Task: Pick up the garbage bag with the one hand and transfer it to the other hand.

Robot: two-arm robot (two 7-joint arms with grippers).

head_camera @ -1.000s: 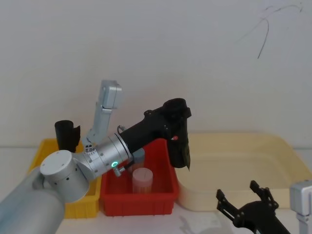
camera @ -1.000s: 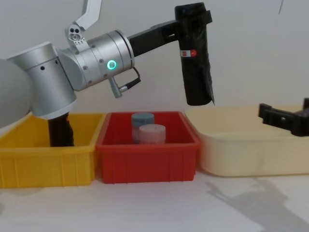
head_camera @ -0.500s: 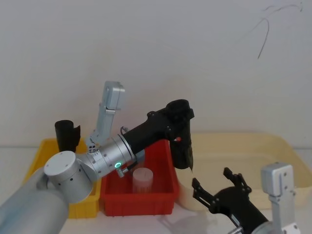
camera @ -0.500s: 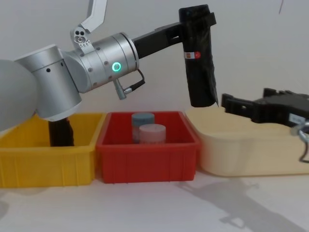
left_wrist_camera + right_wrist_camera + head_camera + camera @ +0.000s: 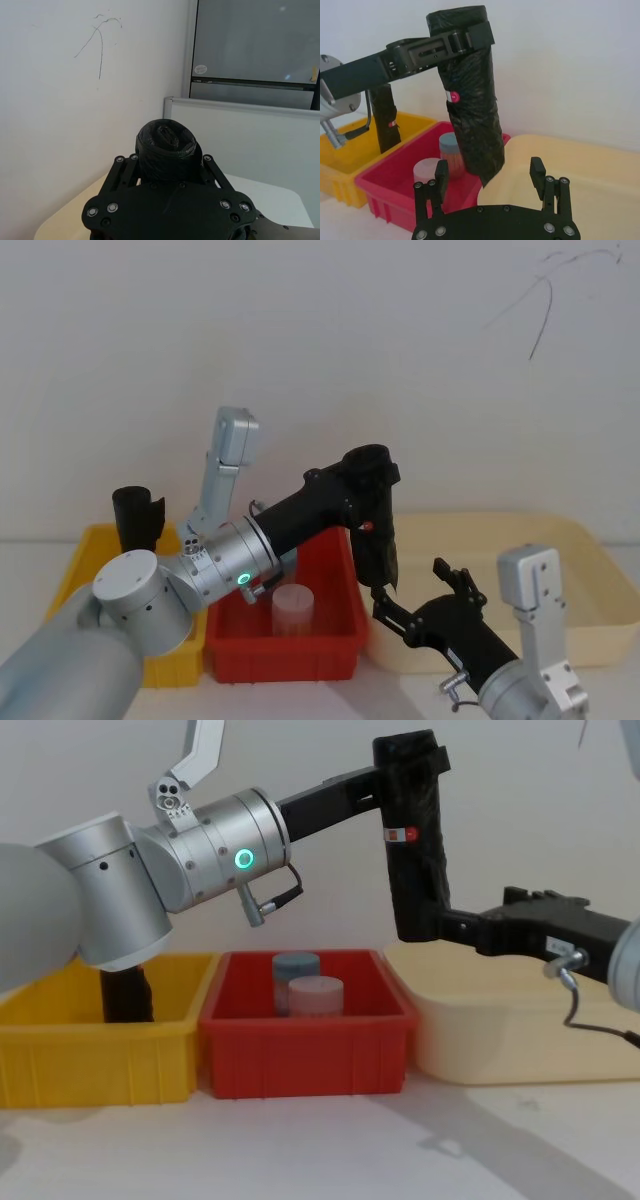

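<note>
The garbage bag [image 5: 376,530], a tall black roll with a small red-and-white label, hangs nearly upright above the gap between the red bin and the cream tray. My left gripper [image 5: 368,468] is shut on its upper end, also seen in the chest view [image 5: 410,755] and from the right wrist [image 5: 465,35]. The roll's top [image 5: 165,142] sits between the left fingers. My right gripper [image 5: 415,592] is open and level with the roll's lower end [image 5: 418,915]. From the right wrist, its two fingers [image 5: 441,172] stand either side of the roll's bottom tip [image 5: 482,170].
A yellow bin [image 5: 100,1055] at the left holds another black roll [image 5: 125,995]. The red bin [image 5: 305,1050] in the middle holds a pink tub [image 5: 315,995] and a blue-lidded tub [image 5: 296,967]. A cream tray [image 5: 520,1030] stands at the right, under my right arm.
My right arm has swung in from the right and up, bringing its open gripper to the roll's lower end. The left arm has held the roll almost still.
</note>
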